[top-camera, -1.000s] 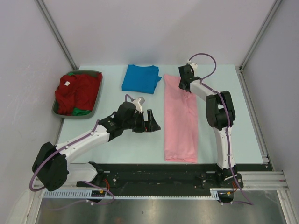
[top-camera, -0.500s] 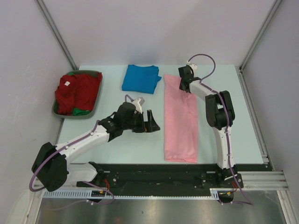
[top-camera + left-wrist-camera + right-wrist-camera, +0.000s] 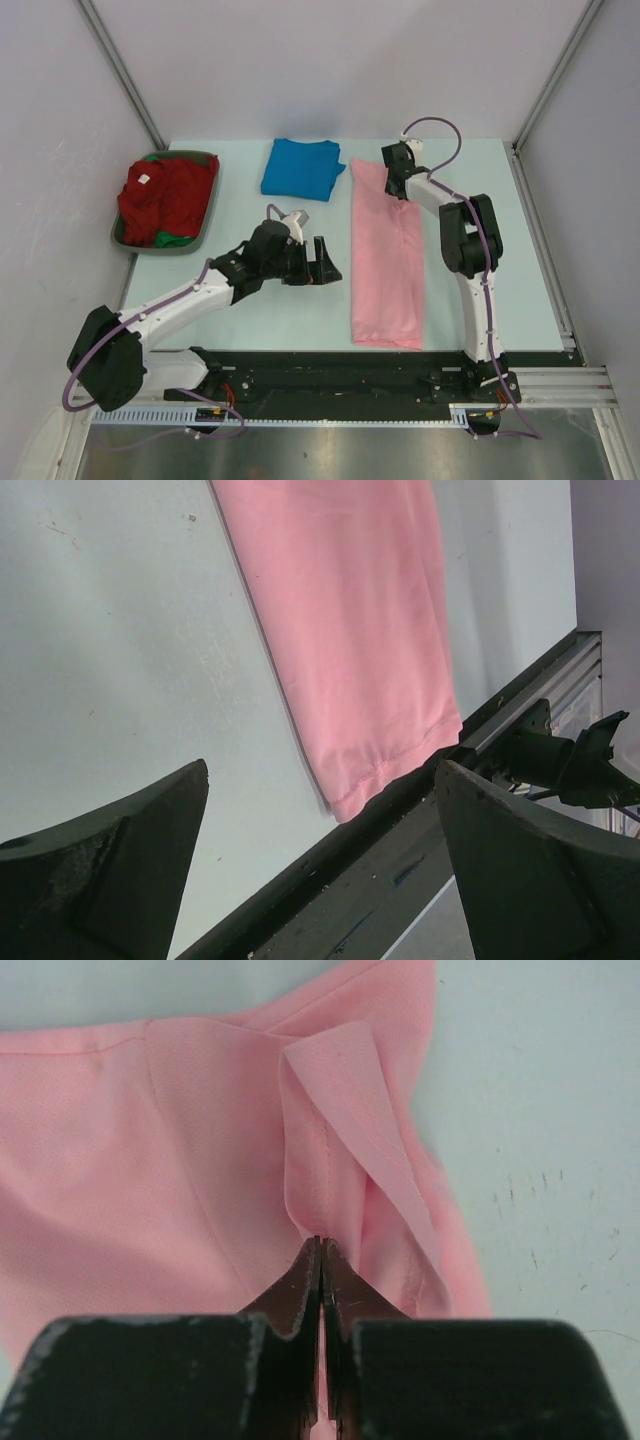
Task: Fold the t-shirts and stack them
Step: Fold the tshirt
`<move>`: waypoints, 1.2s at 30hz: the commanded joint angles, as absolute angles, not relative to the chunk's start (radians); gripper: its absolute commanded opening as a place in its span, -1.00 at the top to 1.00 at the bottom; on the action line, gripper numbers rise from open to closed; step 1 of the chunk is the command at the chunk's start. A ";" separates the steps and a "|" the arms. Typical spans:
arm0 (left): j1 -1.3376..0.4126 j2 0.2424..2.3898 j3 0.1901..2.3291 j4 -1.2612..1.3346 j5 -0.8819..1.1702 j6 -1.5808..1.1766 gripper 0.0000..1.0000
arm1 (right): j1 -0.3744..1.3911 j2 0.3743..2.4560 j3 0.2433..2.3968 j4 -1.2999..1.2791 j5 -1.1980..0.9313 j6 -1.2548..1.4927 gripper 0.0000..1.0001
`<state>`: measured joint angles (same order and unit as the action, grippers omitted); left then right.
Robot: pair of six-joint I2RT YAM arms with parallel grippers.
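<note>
holding position, i report containers first. one grey tray (image 3: 214, 190) sits at the far left of the table (image 3: 250, 310). it is filled with crumpled red garments (image 3: 160, 198), and a small white tag (image 3: 144, 180) shows on top. a patch of green fabric (image 3: 170, 240) shows under the red at the tray's near end. how many garments it holds cannot be told.

the pink t-shirt (image 3: 385, 260) lies on the table right of centre. it is folded lengthwise into a long narrow strip that runs from the far side toward the near edge. the left wrist view shows its surface (image 3: 340, 630) smooth, with the stitched hem just short of the black rail. the right wrist view shows the far end (image 3: 180, 1130) less tidy: a flap of fabric stands up in a raised fold with a seam line along it.

my right gripper (image 3: 393, 185) is at that far end. its tips (image 3: 320, 1248) are pressed together with no gap, pinched into the base of the raised fold of the pink t-shirt.

my left gripper (image 3: 325, 262) is over bare table just left of the strip. its fingers (image 3: 110, 850) are spread wide apart and hold nothing; the strip's near part shows between them.

a blue t-shirt (image 3: 300, 168) lies folded at the far centre, between the tray and the pink strip, apart from both.
</note>
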<state>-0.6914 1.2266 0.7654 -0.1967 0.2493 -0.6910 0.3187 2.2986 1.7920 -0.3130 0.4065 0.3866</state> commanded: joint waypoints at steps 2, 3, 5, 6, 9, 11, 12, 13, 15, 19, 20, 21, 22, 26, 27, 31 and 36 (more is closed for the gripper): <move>-0.686 1.183 0.756 -0.173 0.270 -0.698 -0.99 | 0.316 2.203 1.727 -0.261 0.474 0.385 1.00; -0.684 1.183 0.758 -0.172 0.270 -0.699 -1.00 | 0.313 2.175 1.706 -0.258 0.480 0.384 1.00; -0.686 1.181 0.758 -0.169 0.276 -0.701 -1.00 | 0.308 2.154 1.683 -0.249 0.494 0.380 1.00; -0.684 1.180 0.758 -0.163 0.281 -0.703 -0.99 | 0.307 2.132 1.662 -0.247 0.495 0.379 1.00; -0.684 1.175 0.756 -0.158 0.284 -0.706 -0.99 | 0.299 2.109 1.612 -0.239 0.517 0.383 1.00; -0.684 1.167 0.753 -0.156 0.285 -0.706 -1.00 | 0.293 2.083 1.585 -0.227 0.538 0.391 1.00; -0.684 1.167 0.750 -0.156 0.287 -0.707 -1.00 | 0.293 2.077 1.569 -0.221 0.543 0.396 1.00; -0.684 1.164 0.750 -0.155 0.287 -0.707 -1.00 | 0.290 2.068 1.553 -0.216 0.548 0.406 1.00; -0.684 1.163 0.746 -0.153 0.290 -0.709 -1.00 | 0.288 2.066 1.546 -0.224 0.560 0.417 1.00; -0.684 1.157 0.744 -0.156 0.296 -0.706 -1.00 | 0.282 2.078 1.546 -0.258 0.583 0.445 0.92; -0.684 1.158 0.744 -0.155 0.296 -0.706 -0.99 | 0.279 2.088 1.548 -0.265 0.584 0.468 0.80; -0.684 1.157 0.742 -0.158 0.296 -0.704 -1.00 | 0.272 2.089 1.548 -0.288 0.586 0.480 0.66; -0.686 1.157 0.742 -0.158 0.296 -0.704 -1.00 | 0.267 2.091 1.548 -0.301 0.586 0.500 0.19; -0.686 1.152 0.738 -0.164 0.298 -0.700 -1.00 | 0.256 2.062 1.549 -0.324 0.589 0.543 -0.99; -0.686 1.151 0.736 -0.163 0.299 -0.699 -1.00 | 0.258 2.028 1.546 -0.331 0.610 0.548 -0.99; -0.696 1.132 0.718 -0.166 0.314 -0.710 -0.99 | 0.264 1.893 1.499 -0.356 0.624 0.560 -0.99; -0.722 1.068 0.614 -0.111 0.325 -0.758 -1.00 | 0.258 1.738 1.425 -0.493 0.582 0.578 -0.99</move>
<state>-0.7025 1.1252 0.6781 -0.1696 0.2935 -0.7170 0.2615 1.8820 1.4479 -0.3927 0.5762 0.5400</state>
